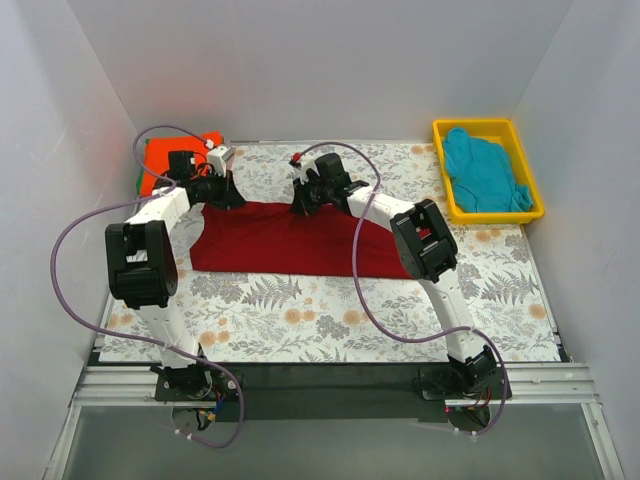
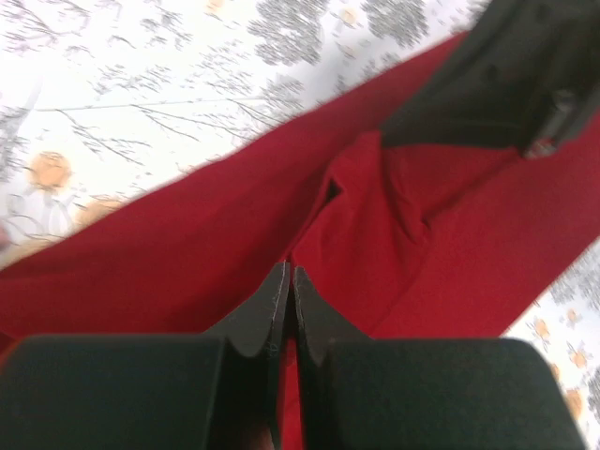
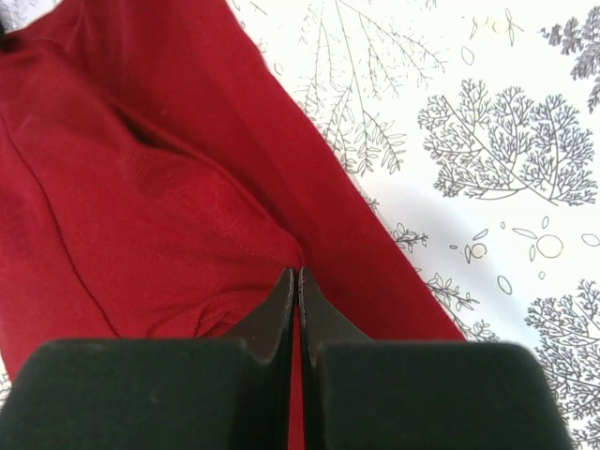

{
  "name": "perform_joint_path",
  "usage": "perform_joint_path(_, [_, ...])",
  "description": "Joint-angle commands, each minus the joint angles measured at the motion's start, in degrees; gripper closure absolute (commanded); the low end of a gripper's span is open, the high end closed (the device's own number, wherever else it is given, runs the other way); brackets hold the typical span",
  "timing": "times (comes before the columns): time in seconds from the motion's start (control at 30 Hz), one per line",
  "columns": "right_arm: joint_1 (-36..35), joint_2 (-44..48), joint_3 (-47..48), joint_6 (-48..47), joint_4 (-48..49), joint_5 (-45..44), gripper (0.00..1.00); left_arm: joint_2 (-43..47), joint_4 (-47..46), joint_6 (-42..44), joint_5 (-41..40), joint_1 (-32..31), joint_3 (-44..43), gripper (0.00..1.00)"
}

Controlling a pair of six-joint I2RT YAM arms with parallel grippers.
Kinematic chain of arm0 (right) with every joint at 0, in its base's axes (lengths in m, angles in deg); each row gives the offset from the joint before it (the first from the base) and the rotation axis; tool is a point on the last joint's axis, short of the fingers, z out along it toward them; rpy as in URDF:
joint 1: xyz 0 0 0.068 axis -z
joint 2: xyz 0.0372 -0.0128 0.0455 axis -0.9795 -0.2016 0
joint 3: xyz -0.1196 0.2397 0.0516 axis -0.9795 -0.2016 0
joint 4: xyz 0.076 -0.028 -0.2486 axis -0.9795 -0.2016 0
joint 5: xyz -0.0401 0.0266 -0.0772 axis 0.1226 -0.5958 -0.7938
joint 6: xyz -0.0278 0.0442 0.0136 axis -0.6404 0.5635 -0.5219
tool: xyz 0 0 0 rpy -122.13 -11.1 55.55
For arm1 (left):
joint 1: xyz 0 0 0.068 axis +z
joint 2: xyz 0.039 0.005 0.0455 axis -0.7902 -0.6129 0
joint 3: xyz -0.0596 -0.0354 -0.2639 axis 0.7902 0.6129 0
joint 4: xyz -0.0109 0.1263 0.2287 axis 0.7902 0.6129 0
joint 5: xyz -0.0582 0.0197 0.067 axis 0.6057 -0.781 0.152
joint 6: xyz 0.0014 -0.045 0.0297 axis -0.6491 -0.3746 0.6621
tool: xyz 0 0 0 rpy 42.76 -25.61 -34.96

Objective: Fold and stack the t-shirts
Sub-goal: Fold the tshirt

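Note:
A dark red t-shirt point(image 1: 290, 240) lies spread on the patterned tablecloth in the middle. My left gripper point(image 1: 222, 190) is shut on its far left edge; in the left wrist view the jaws point(image 2: 288, 274) pinch the red cloth point(image 2: 187, 253). My right gripper point(image 1: 305, 196) is shut on the far edge near the middle; in the right wrist view the jaws point(image 3: 296, 275) pinch a fold of the red cloth point(image 3: 141, 206). A bright orange-red t-shirt point(image 1: 165, 160) lies folded at the far left on a green one. A teal t-shirt point(image 1: 485, 172) lies crumpled in the yellow bin point(image 1: 490, 128).
The yellow bin stands at the far right of the table. White walls close in the table on three sides. The fern-patterned cloth point(image 1: 330, 320) covers the table in front of the red shirt. Purple cables loop from both arms.

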Motion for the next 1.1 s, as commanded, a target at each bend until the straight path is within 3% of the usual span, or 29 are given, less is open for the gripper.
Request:
perform_joint_path(0.0, [0.02, -1.31, 1.17, -0.63, 1.68, -2.17, 0.99, 3.81, -0.87, 2.47, 4.20, -0.80, 4.65, 1.00])
perform_joint_path(0.3, [0.20, -1.84, 1.26, 1.13, 1.86, -5.42, 0.99, 5.22, -2.36, 4.06, 2.46, -5.02, 13.96, 1.00])
perform_joint_path(0.6, [0.20, -2.10, 0.99, 2.19, 1.95, -5.25, 0.99, 4.86, -0.53, 7.57, -0.19, -6.25, 16.00, 1.00])
perform_joint_path(0.63, [0.20, -2.10, 0.91, 2.19, 1.86, -5.07, 0.99, 5.04, 0.61, 8.18, -0.19, -6.43, 15.65, 0.95])
perform_joint_path(0.67, [0.20, -2.01, 0.99, 2.10, 1.77, -4.55, 0.96, 5.30, 1.84, 8.97, 0.07, -6.43, 14.60, 0.92])
perform_joint_path(0.73, [0.20, -1.14, 0.64, 2.19, 1.86, -2.35, 0.78, 6.70, 4.48, 8.80, 0.08, -6.34, 13.71, 0.82])
perform_joint_path(0.77, [0.28, -0.44, -0.05, 2.10, 1.77, -2.00, 0.64, 7.32, 6.05, 8.02, 0.77, -6.26, 12.66, 0.80])
perform_joint_path(0.83, [0.55, 2.63, -0.85, 1.22, 0.99, -0.51, 0.51, 8.55, 7.56, 6.61, 1.04, -5.91, 11.52, 0.75])
perform_joint_path(0.93, [2.12, 8.95, -2.87, -2.72, -2.43, 0.73, 0.44, 12.59, 8.44, 2.05, 0.96, -4.50, 10.02, 0.72])
perform_joint_path(1.07, [5.20, 18.09, -7.00, -9.66, -8.94, 1.87, 0.36, 16.81, 7.04, -6.12, -5.80, -4.23, 10.02, 0.63])
